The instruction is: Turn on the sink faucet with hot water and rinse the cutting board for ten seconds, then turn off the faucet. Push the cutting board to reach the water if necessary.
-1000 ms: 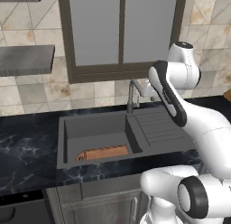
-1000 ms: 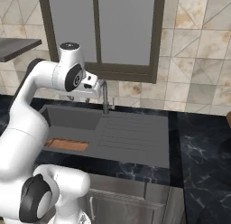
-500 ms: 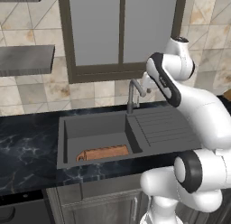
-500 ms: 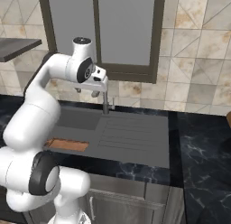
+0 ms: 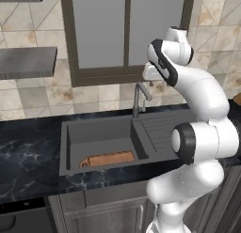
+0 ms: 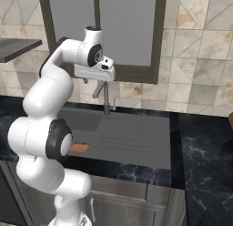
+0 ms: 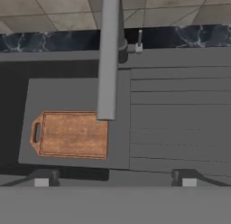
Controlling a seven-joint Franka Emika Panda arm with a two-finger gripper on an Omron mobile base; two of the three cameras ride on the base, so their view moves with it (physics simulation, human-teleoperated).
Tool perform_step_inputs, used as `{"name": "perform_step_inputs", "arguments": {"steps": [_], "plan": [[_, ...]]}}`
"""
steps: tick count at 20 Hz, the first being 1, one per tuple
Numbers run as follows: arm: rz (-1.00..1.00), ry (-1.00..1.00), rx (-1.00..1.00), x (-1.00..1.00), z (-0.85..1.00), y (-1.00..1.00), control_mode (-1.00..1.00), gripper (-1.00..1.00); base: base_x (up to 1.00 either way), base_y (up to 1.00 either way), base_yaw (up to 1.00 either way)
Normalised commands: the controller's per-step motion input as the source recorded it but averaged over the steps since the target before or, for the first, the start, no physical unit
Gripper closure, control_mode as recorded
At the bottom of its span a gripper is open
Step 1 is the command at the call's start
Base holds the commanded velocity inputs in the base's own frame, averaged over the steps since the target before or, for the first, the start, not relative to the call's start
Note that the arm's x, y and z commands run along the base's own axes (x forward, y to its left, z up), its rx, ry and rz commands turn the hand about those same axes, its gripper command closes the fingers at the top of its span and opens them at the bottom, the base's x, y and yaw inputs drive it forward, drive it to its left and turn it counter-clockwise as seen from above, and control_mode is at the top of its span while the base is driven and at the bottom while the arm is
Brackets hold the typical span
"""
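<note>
Hovering above the slim metal faucet, the tool gapes wide and empty; below lies a grained rectangular wooden cutting board.

My hand hangs above the sink faucet, which stands at the back edge of the sink. Behind my arm, one end of the cutting board shows in the basin.

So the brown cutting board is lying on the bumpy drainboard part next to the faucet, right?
Not quite. The cutting board is lying down in the deep basin of the sink, not on the ribbed drainboard, which is bare. The hand view shows it best, with the faucet spout ending over the board's edge. The left base view shows it too.
</note>
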Motion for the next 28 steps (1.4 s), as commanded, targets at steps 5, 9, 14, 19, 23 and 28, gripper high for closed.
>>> {"name": "perform_step_inputs", "arguments": {"steps": [5,9,14,19,23,28], "plan": [[0.00,0.05,-0.04,0.32,-0.18,0.13,-1.00,-1.00,0.00,0.00,0.00],[0.00,0.03,-0.05,0.28,-0.39,0.13,-1.00,-1.00,0.00,0.00,0.00],[0.00,0.03,-0.09,0.25,-0.45,0.18,-1.00,-1.00,0.00,0.00,0.00],[0.00,0.03,-0.02,0.28,-0.33,0.04,-1.00,-1.00,0.00,0.00,0.00],[0.00,0.03,0.00,0.26,-0.26,0.00,-1.00,-1.00,0.00,0.00,0.00],[0.00,0.02,0.00,0.17,-0.25,0.00,-1.00,-1.00,0.00,0.00,0.00]]}}
